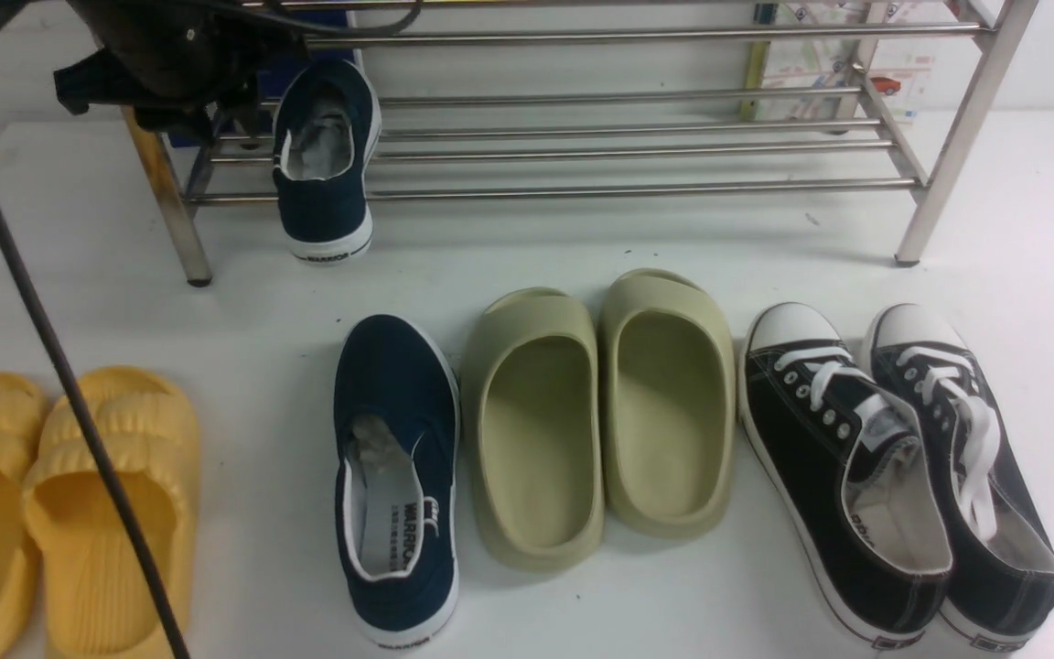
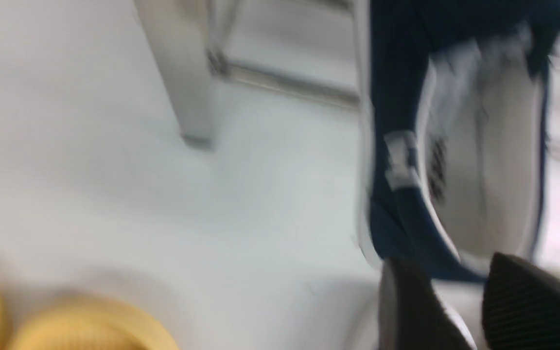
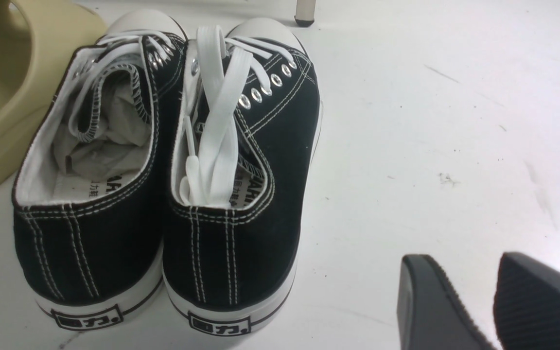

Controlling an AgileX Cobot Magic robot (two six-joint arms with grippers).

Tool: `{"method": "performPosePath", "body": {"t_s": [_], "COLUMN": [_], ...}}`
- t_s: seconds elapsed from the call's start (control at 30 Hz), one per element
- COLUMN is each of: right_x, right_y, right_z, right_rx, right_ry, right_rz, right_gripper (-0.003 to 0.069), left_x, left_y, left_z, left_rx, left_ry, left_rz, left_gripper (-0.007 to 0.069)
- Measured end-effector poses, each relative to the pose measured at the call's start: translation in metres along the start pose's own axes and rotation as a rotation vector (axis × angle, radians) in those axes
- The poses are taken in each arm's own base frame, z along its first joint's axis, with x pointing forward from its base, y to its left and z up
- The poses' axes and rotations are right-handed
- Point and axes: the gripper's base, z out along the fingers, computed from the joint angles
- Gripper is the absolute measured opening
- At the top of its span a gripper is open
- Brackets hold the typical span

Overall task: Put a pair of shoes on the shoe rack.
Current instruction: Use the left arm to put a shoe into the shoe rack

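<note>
One navy slip-on shoe [image 1: 322, 160] rests on the lower tubes at the left end of the steel shoe rack [image 1: 637, 190], its heel hanging over the front tube. The other navy shoe [image 1: 396, 476] lies on the white table, toe towards the rack. My left arm [image 1: 170, 55] hovers at the rack's left end. In the blurred left wrist view, my left gripper [image 2: 447, 272] stands open just behind the racked shoe's [image 2: 455, 146] heel, with nothing between its fingers. My right gripper [image 3: 460, 260] is open over bare table to the right of the black sneakers, and is out of the front view.
Olive-green slippers [image 1: 596, 412] lie right of the table's navy shoe. Black lace-up sneakers [image 1: 898, 467] sit at the front right, also in the right wrist view [image 3: 163, 160]. Yellow slippers [image 1: 51, 513] lie front left. A black cable [image 1: 60, 366] crosses the left side.
</note>
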Motion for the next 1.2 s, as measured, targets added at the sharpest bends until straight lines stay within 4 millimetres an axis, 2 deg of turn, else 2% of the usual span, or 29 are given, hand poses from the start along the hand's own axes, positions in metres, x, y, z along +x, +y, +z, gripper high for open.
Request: {"method": "performPosePath", "body": {"t_s": [0.1,0.13,0.27,0.43,0.57,0.93,1.2], "right_x": [0.0,0.0,0.0,0.0,0.0,0.0,0.0], "right_y": [0.0,0.0,0.0,0.0,0.0,0.0,0.0], "right_z": [0.0,0.0,0.0,0.0,0.0,0.0,0.0], "right_rx": [0.0,0.0,0.0,0.0,0.0,0.0,0.0], "right_ry": [0.0,0.0,0.0,0.0,0.0,0.0,0.0], "right_rz": [0.0,0.0,0.0,0.0,0.0,0.0,0.0], "right_gripper": [0.0244,0.0244,0.0244,0.0244,0.0244,0.0244,0.0244], "left_x": [0.013,0.026,0.037,0.035,0.037,0.023,0.02], "left_y": [-0.001,-0.001,0.001,0.0,0.001,0.006,0.006], "left_z": [0.013,0.031,0.057,0.081,0.086,0.076,0.079], "left_rx": [0.048,0.076,0.112,0.141,0.129,0.028,0.031], "left_ry": [0.076,0.133,0.146,0.102,0.111,0.05,0.025], "left_rz": [-0.017,-0.032,-0.033,-0.046,-0.035,-0.018,-0.02], "left_gripper": [0.0082,-0.0003,-0.0013,-0.0013,-0.0013,-0.0013,-0.0013]}}
